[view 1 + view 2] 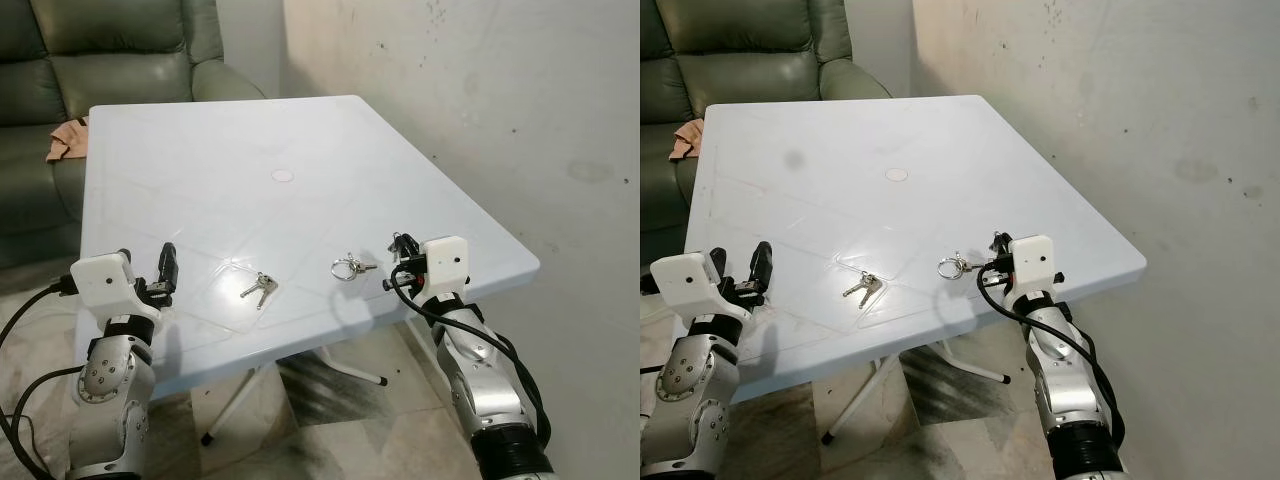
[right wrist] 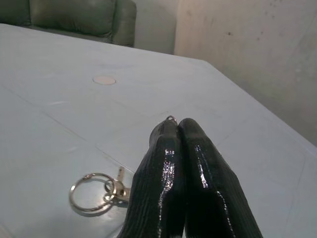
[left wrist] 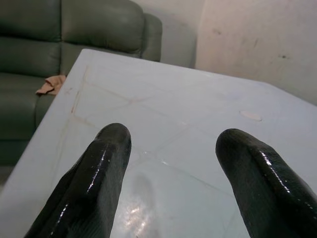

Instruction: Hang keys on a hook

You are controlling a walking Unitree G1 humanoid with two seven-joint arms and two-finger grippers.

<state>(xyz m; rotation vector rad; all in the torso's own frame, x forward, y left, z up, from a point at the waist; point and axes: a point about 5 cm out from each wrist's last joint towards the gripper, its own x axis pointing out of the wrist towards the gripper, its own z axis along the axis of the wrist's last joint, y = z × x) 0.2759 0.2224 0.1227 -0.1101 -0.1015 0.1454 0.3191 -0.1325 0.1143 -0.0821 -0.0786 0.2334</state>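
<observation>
Left eye view: two key sets, keys (image 1: 259,288) and key ring (image 1: 351,267), lie unpicked at lower centre; right gripper (image 1: 402,246) closed on a small set of keys, left gripper (image 1: 166,262) spread empty.

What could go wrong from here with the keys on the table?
The right pincer is shut on other keys beside the ringed keys, so it must open before any new grasp. Those keys lie flat near the table edge and could get nudged off. A second bunch of keys could be taken by mistake.

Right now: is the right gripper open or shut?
Shut: the right gripper's two fingers press together on a small set of keys.
</observation>
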